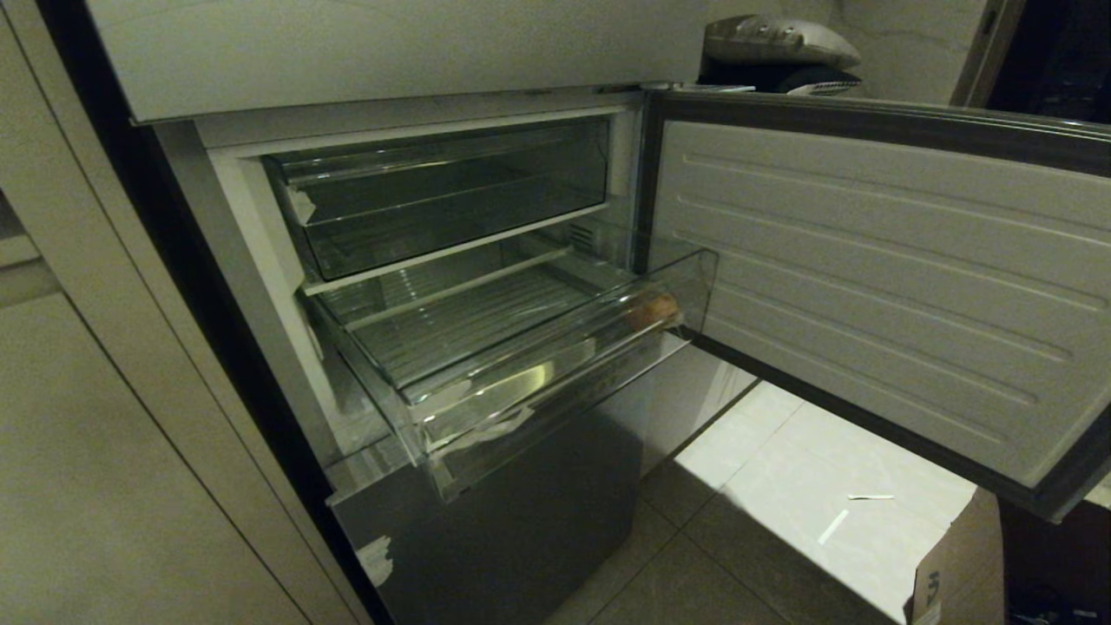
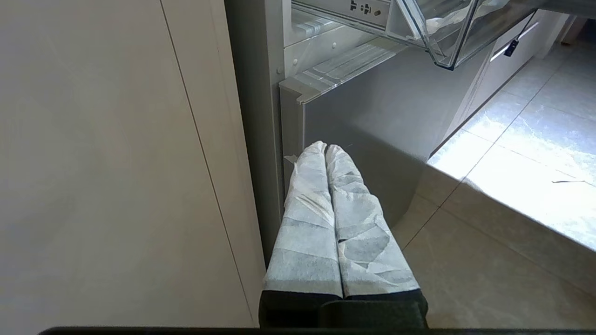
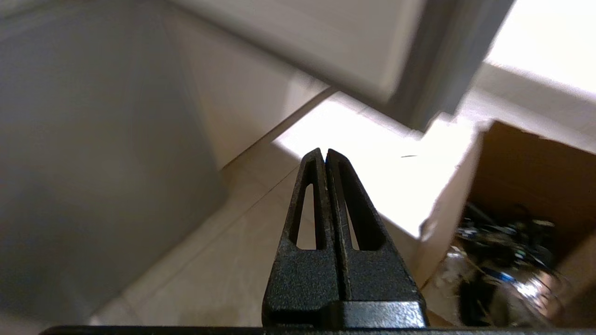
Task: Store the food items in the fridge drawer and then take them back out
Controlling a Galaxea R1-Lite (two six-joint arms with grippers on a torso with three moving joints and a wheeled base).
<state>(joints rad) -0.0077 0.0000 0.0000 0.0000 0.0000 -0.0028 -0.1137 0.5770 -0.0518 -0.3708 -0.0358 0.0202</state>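
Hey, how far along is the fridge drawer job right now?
Done: the food item lies in the pulled-out fridge drawer. In hand: nothing; right gripper and left gripper are shut, empty, low beside the fridge. Left: taking the item back out.

The food item [image 1: 653, 307] at the fridge drawer [image 1: 555, 365]'s three o'clock corner is blurred behind clear plastic. At five o'clock, a cardboard box [image 1: 959, 564] is cut off, its contents indistinct.

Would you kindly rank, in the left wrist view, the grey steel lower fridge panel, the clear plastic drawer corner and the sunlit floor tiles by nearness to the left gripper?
From the left gripper:
1. Grey steel lower fridge panel, just beyond its tips.
2. Clear plastic drawer corner, overhead.
3. Sunlit floor tiles, off to one side.
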